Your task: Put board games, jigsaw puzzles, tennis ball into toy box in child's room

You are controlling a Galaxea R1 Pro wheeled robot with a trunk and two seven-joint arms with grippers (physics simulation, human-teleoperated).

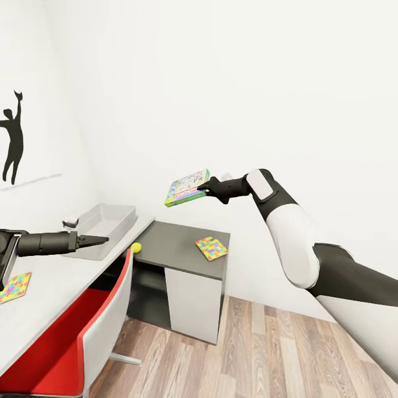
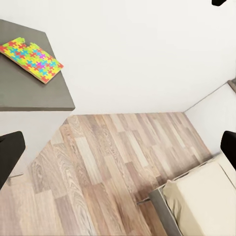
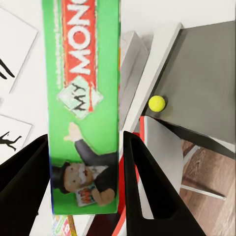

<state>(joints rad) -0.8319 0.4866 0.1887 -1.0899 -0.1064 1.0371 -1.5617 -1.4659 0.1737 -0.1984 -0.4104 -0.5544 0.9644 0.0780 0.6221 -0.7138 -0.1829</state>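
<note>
My right gripper (image 1: 203,192) (image 3: 86,191) is shut on a green-edged board game (image 1: 188,188) (image 3: 83,113), held in the air above the dark cabinet end of the table (image 1: 177,243). The light grey toy box (image 1: 105,221) (image 3: 130,64) sits on the pale desktop by the wall. My left gripper (image 1: 98,240) (image 2: 119,147) hovers open and empty at the box's near side. The tennis ball (image 1: 136,247) (image 3: 157,103) rests at the cabinet's corner. One jigsaw puzzle (image 1: 211,248) (image 2: 30,60) lies on the cabinet, another jigsaw puzzle (image 1: 14,286) on the desktop.
A red and white chair (image 1: 94,326) (image 3: 157,162) is pushed under the desk. Wood-plank floor (image 1: 265,354) lies open to the right. A black silhouette picture (image 1: 12,143) hangs on the left wall. A corner of the bed (image 2: 206,196) appears in the left wrist view.
</note>
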